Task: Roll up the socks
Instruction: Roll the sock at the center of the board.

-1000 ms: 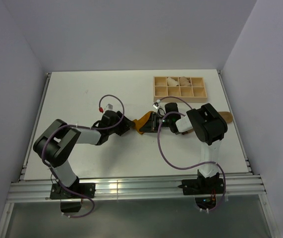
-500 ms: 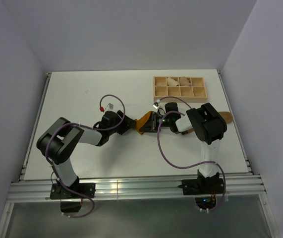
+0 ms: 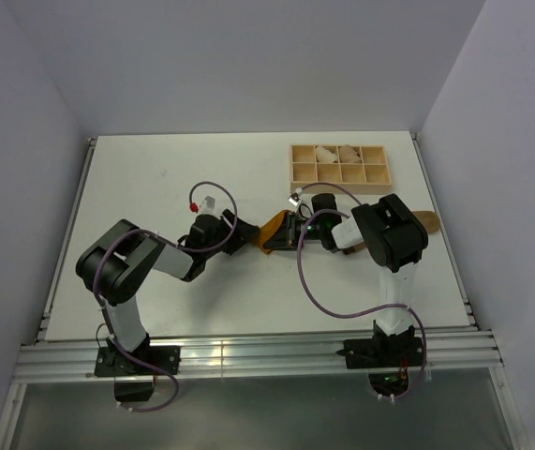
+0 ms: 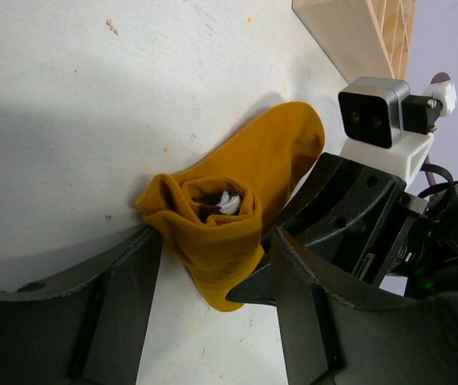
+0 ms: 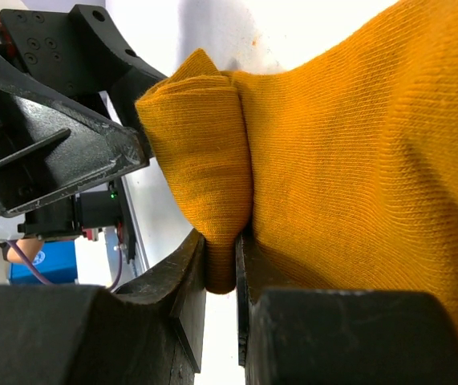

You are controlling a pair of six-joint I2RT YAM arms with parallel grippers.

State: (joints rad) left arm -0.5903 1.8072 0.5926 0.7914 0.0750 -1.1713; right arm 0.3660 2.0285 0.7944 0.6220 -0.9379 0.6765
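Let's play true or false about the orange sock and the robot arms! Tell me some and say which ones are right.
1. The mustard sock is partly rolled up at one end. True.
2. The right gripper pinches a fold of the sock. True.
3. The left gripper is squeezed shut. False: its jaws stand wide apart, with the rolled end between them.
4. The wooden tray has nothing in it. False: pale bundles sit in two far compartments.
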